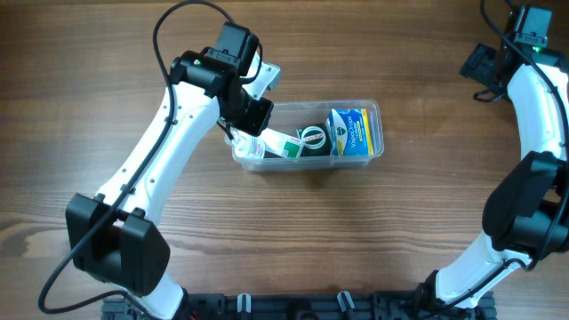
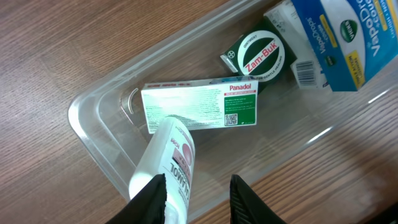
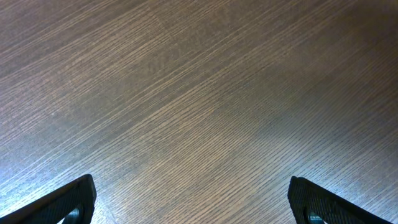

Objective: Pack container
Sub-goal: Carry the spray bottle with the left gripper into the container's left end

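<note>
The clear plastic container (image 1: 360,107) sits on the wooden bench (image 1: 293,240) a little above the middle, its long side running left to right. The left pincer (image 2: 198,202) hangs over the container's left end with its jaws apart. A white bottle (image 2: 171,158) lies slanted between them. The bottle's lower end is against the left-hand finger (image 2: 149,199), and there is a clear gap to the other finger, so the pincer is not clamping it. The bottle's upper end rests on a white and green Panadol box (image 2: 199,106) that lies flat on the container floor.

Just beyond that box is a dark green Zam-Buk pack (image 2: 260,57), face up. A blue VapoDrops box (image 2: 336,37) fills the right end, touching or overlapping the green pack. All of these are inside the container's walls, except that the bottle's lower end seems to reach over the near rim.

The right pincer (image 3: 196,205) is well away at the far right of the bench. Its jaws are spread wide over bare wood and hold nothing.
</note>
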You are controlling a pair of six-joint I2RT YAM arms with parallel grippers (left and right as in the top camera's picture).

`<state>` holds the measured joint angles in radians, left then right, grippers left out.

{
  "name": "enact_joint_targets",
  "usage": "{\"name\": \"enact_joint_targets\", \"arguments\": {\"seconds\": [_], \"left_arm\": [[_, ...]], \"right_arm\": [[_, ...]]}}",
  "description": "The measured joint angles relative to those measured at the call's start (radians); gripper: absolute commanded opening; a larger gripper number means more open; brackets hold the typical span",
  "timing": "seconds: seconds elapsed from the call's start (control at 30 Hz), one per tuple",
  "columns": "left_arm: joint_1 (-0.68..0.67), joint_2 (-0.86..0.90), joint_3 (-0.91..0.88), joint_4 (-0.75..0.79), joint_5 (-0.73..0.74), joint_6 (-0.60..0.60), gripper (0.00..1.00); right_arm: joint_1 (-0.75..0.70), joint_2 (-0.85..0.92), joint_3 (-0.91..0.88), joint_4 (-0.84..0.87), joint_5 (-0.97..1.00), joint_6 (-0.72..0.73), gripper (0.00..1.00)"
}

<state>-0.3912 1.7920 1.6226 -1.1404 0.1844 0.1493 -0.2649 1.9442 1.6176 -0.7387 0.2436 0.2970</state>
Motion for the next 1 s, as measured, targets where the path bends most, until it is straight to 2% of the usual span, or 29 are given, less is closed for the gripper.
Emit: {"name": "enact_joint_targets", "arguments": {"seconds": [0.13,0.37,0.5,0.63,0.73,0.87,1.0], "left_arm": [[-0.002,0.005,0.0,0.0,0.0,0.01,0.41],[-0.003,0.005,0.0,-0.004,-0.06,0.014,0.44],[-0.003,0.005,0.001,-0.062,-0.082,0.006,0.44],[-0.003,0.005,0.003,-0.167,-0.087,0.0,0.56],[-0.003,0.005,0.004,-0.198,-0.099,-0.017,0.63],[-0.002,0.005,0.004,-0.195,-0.143,-0.048,0.64],[0.002,0.005,0.004,-0.254,-0.154,-0.126,0.67]], "right_arm": [[0.0,0.0,0.0,0.0,0.0,0.0,1.0],[0.0,0.0,0.0,0.0,0.0,0.0,1.0],[0.0,0.0,0.0,0.0,0.0,0.0,1.0],[0.0,0.0,0.0,0.0,0.0,0.0,1.0],[0.0,0.0,0.0,0.0,0.0,0.0,1.0],[0.0,0.0,0.0,0.0,0.0,0.0,1.0],[0.0,0.0,0.0,0.0,0.0,0.0,1.0]]}}
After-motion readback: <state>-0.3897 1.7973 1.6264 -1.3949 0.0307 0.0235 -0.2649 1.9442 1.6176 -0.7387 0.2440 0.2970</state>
